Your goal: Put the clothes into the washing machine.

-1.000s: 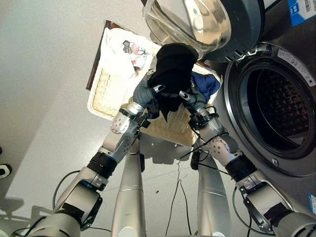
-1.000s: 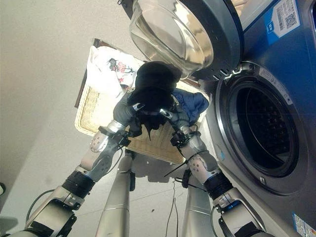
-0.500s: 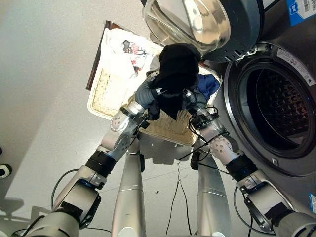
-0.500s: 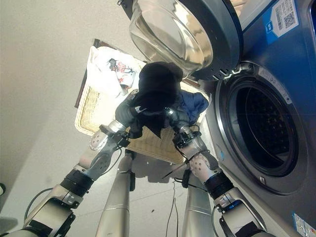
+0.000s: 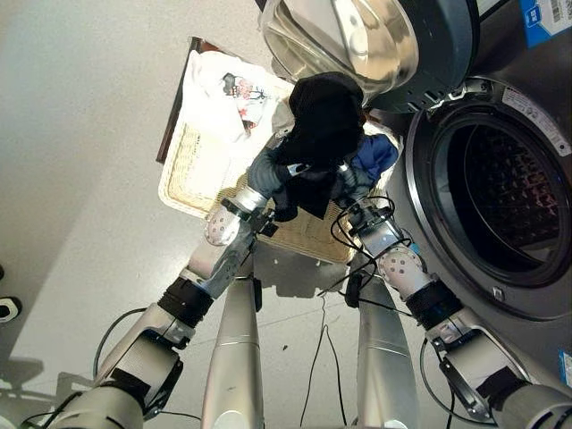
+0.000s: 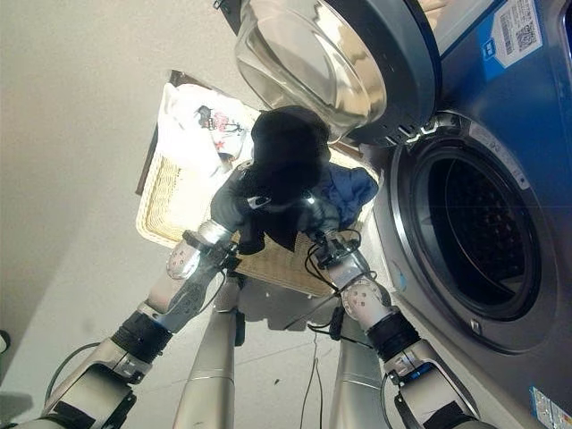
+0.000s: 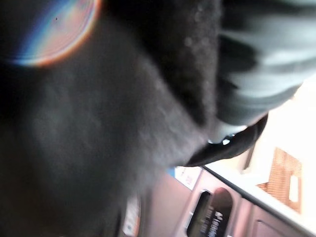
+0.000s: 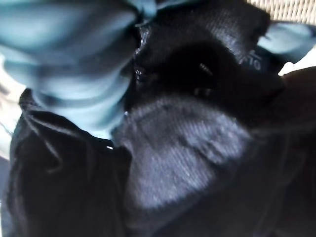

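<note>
Hands together, head views: left hand [image 5: 273, 168] and right hand [image 5: 351, 183] lift a black garment [image 5: 323, 116] above the basket [image 5: 192, 165], beside the open washing machine [image 5: 487, 192]. Wrist views: black cloth hides both hands' fingers, grip unclear.

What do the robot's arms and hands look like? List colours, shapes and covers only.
Both arms are silver-grey, built of rounded metal segments joined by black ribbed collars. The left hand and the right hand each have a dark ribbed cover over back and wrist. Silver fingers peek out with dark tips.
</note>
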Robot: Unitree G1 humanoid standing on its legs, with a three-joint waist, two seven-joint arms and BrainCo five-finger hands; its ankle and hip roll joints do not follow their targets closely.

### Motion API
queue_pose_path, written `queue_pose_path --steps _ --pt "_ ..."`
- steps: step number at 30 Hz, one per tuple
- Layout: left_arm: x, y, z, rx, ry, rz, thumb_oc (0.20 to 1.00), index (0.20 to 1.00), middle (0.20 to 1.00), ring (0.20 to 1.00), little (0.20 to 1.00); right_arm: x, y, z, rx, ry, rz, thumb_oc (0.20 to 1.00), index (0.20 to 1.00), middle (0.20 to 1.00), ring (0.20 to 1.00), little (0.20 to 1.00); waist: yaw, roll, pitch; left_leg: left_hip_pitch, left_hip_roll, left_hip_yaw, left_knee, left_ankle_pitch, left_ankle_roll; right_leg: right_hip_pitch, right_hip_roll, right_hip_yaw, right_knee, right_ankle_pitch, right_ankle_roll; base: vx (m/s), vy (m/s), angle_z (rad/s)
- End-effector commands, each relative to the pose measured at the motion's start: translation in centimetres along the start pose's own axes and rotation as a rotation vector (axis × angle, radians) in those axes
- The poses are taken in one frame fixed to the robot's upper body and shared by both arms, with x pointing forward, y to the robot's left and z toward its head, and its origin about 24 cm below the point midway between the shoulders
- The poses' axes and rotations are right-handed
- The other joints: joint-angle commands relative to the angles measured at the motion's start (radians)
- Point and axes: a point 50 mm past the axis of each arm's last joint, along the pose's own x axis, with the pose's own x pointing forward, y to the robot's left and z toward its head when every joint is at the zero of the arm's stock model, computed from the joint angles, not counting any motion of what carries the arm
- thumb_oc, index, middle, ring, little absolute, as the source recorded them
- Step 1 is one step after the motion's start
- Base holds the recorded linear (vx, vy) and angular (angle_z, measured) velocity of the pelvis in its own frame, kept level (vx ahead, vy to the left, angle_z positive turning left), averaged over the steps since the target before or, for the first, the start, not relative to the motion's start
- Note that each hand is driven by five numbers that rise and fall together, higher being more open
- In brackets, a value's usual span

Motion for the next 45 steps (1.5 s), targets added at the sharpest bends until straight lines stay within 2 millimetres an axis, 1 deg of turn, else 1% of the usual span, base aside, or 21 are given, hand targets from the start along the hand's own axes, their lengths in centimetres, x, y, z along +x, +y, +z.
queue_pose_path --steps 1,2,4,5,6,7,11,12,15,19,24,34,37,38,40,43,45 --pt "1.6 -2.0 2.0 0.107 -0.109 0.006 1.0 1.0 1.0 1.0 1.0 1.9 4.7 0.2 0.054 -0.038 0.273 0.2 0.2 0.2 0.2 0.2 -0.001 0.031 -0.013 -0.02 -0.117 0.0 -0.01 0.043 0.112 0.061 0.049 -0.105 -0.183 0.155 -0.001 0.0 0.0 0.0" --pt "1.5 -1.9 1.9 0.117 -0.106 0.016 1.0 1.0 1.0 1.0 1.0 1.8 4.6 0.3 0.054 -0.042 0.273 0.2 0.2 0.2 0.2 0.2 -0.001 0.031 -0.013 -0.02 -0.117 -0.001 -0.011 0.043 0.111 0.061 0.049 -0.105 -0.183 0.155 -0.001 0.0 0.0 0.0" --pt "1.1 -0.4 1.6 0.244 -0.082 0.154 1.0 1.0 1.0 1.0 1.0 1.7 4.3 1.3 0.077 -0.092 0.278 0.2 0.2 0.2 0.2 0.2 0.002 0.031 -0.013 -0.022 -0.117 -0.003 -0.013 0.044 0.11 0.062 0.049 -0.109 -0.186 0.155 0.002 0.0 -0.016 0.0" --pt "0.9 0.2 1.6 0.311 -0.074 0.204 1.0 1.0 1.0 1.0 1.0 1.7 4.2 1.7 0.089 -0.115 0.28 0.2 0.2 0.2 0.2 0.2 0.004 0.031 -0.013 -0.023 -0.117 -0.005 -0.013 0.045 0.11 0.062 0.049 -0.11 -0.186 0.154 0.002 0.0 0.0 0.0" --pt "0.8 0.4 1.5 0.337 -0.072 0.223 1.0 1.0 1.0 1.0 1.0 1.7 4.2 1.9 0.093 -0.123 0.281 0.2 0.2 0.2 0.2 0.2 0.005 0.031 -0.013 -0.023 -0.117 -0.005 -0.013 0.045 0.11 0.062 0.049 -0.11 -0.185 0.154 0.002 0.0 0.0 0.0" --pt "0.6 0.9 1.5 0.409 -0.07 0.272 1.0 1.0 1.0 1.0 1.0 1.7 4.1 2.3 0.103 -0.143 0.286 0.2 0.2 0.2 0.2 0.2 0.006 0.031 -0.013 -0.023 -0.117 -0.006 -0.013 0.045 0.109 0.062 0.05 -0.112 -0.185 0.153 0.002 0.0 0.0 0.0" --pt "0.0 2.6 2.3 0.665 -0.123 0.42 1.0 1.0 1.0 1.0 1.0 1.4 4.2 3.5 0.135 -0.211 0.317 0.2 0.2 0.2 0.2 0.2 0.01 0.03 -0.013 -0.025 -0.116 -0.007 -0.014 0.046 0.109 0.062 0.05 -0.117 -0.183 0.15 0.003 0.0 0.0 0.0" --pt "0.0 2.7 2.4 0.68 -0.127 0.429 1.0 1.0 1.0 1.0 1.0 1.3 4.2 3.6 0.139 -0.216 0.32 0.2 0.2 0.2 0.2 0.2 0.011 0.03 -0.013 -0.024 -0.116 -0.007 -0.015 0.046 0.109 0.063 0.05 -0.117 -0.183 0.15 0.003 0.0 0.0 0.0" --pt "-0.5 3.7 2.7 0.752 -0.138 0.528 1.0 1.0 1.0 1.0 1.0 0.9 4.4 3.8 0.159 -0.244 0.348 0.2 0.2 0.2 0.2 0.2 0.012 0.027 -0.013 -0.025 -0.114 -0.007 -0.016 0.046 0.106 0.063 0.05 -0.119 -0.182 0.146 0.004 0.0 0.0 0.0" --pt "-0.8 4.1 2.6 0.821 -0.145 0.59 1.0 1.0 1.0 1.0 1.0 0.9 5.0 3.9 0.177 -0.274 0.369 0.2 0.2 0.2 0.2 0.2 0.014 0.027 -0.013 -0.027 -0.113 -0.007 -0.014 0.046 0.104 0.061 0.049 -0.122 -0.178 0.144 0.006 0.0 0.0 0.0" --pt "-0.9 4.7 2.4 0.859 -0.121 0.622 1.0 1.0 1.0 1.0 1.0 0.8 5.4 4.2 0.208 -0.318 0.399 0.2 0.2 0.2 0.2 0.2 0.014 0.029 -0.013 -0.027 -0.112 -0.006 -0.016 0.047 0.101 0.062 0.046 -0.124 -0.176 0.143 0.01 0.0 0.0 0.0" --pt "-1.3 5.1 1.3 0.874 -0.023 0.612 1.0 1.0 1.0 1.0 1.0 0.4 6.2 4.8 0.272 -0.364 0.498 0.2 0.2 0.2 0.2 0.2 0.009 0.029 -0.013 -0.031 -0.11 0.0 -0.016 0.046 0.1 0.056 0.047 -0.123 -0.174 0.144 0.015 0.0 0.0 0.0" --pt "-1.4 5.3 1.2 0.878 -0.008 0.616 1.0 1.0 1.0 1.0 1.0 0.3 6.5 4.9 0.253 -0.37 0.524 0.2 0.2 0.2 0.2 0.2 0.009 0.03 -0.013 -0.031 -0.11 -0.001 -0.017 0.046 0.099 0.057 0.047 -0.125 -0.175 0.144 0.016 0.0 0.0 0.0" --pt "-1.6 5.5 1.0 0.872 0.008 0.629 1.0 1.0 1.0 1.0 1.0 0.2 6.6 5.0 0.223 -0.374 0.542 0.2 0.2 0.2 0.2 0.2 0.009 0.03 -0.013 -0.032 -0.11 -0.001 -0.016 0.047 0.098 0.056 0.047 -0.125 -0.174 0.144 0.016 0.0 0.0 0.0" --pt "-2.0 6.0 0.7 0.842 0.023 0.662 1.0 1.0 1.0 1.0 1.0 0.1 6.6 5.3 0.181 -0.382 0.566 0.2 0.2 0.2 0.2 0.2 0.009 0.029 -0.013 -0.033 -0.11 -0.001 -0.017 0.048 0.097 0.056 0.047 -0.124 -0.176 0.145 0.017 0.0 0.0 0.0" --pt "-2.3 6.4 0.5 0.791 0.038 0.698 1.0 1.0 1.0 1.0 1.0 0.0 6.5 5.5 0.163 -0.389 0.584 0.2 0.2 0.2 0.2 0.2 0.008 0.027 -0.013 -0.031 -0.109 0.0 -0.017 0.048 0.097 0.056 0.049 -0.123 -0.175 0.145 0.017 0.0 0.0 0.0" --pt "-3.1 7.2 -0.1 0.76 0.059 0.772 1.0 1.0 1.0 1.0 1.0 -0.1 5.7 5.8 0.141 -0.412 0.563 0.2 0.2 0.2 0.2 0.2 0.004 0.023 -0.013 -0.031 -0.105 0.002 -0.013 0.047 0.094 0.055 0.052 -0.12 -0.17 0.144 0.017 0.0 0.0 0.0"
